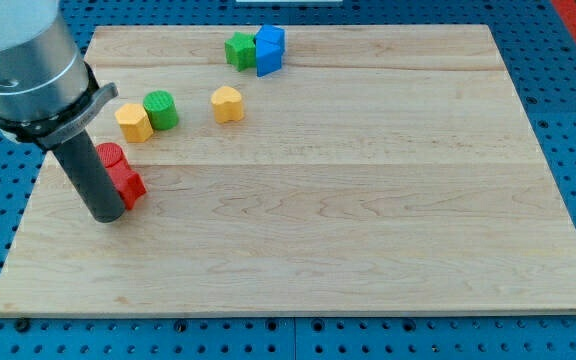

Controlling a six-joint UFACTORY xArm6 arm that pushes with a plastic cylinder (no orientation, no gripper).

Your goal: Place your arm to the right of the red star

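My tip (pixel 109 217) rests on the wooden board (pixel 368 240) at the view's left, and the rod above it rises into a grey cylindrical housing (pixel 20 60) that is cut off by the view's top and left edges. There are no fingers to release or clench here: the arm ends in a plain dark rod that holds nothing. The red star (pixel 126 182) lies touching the rod on the rod's right, so the tip stands at the star's left and slightly toward the view's bottom; the rod hides the star's left part, and its points are hard to make out, so the shape reads only roughly as a star. Just above the red star, and seemingly touching it, sits a red cylinder (pixel 112 154), also partly covered by the rod. Further toward the view's top from the red star are a yellow block (pixel 133 122) of unclear shape and a green cylinder (pixel 160 109), side by side. To the upper right of the red star lies another yellow block (pixel 227 103), possibly heart-shaped. Well apart from the red star, near the board's top edge, a green block (pixel 239 50) touches a blue block (pixel 269 48); their shapes are unclear.
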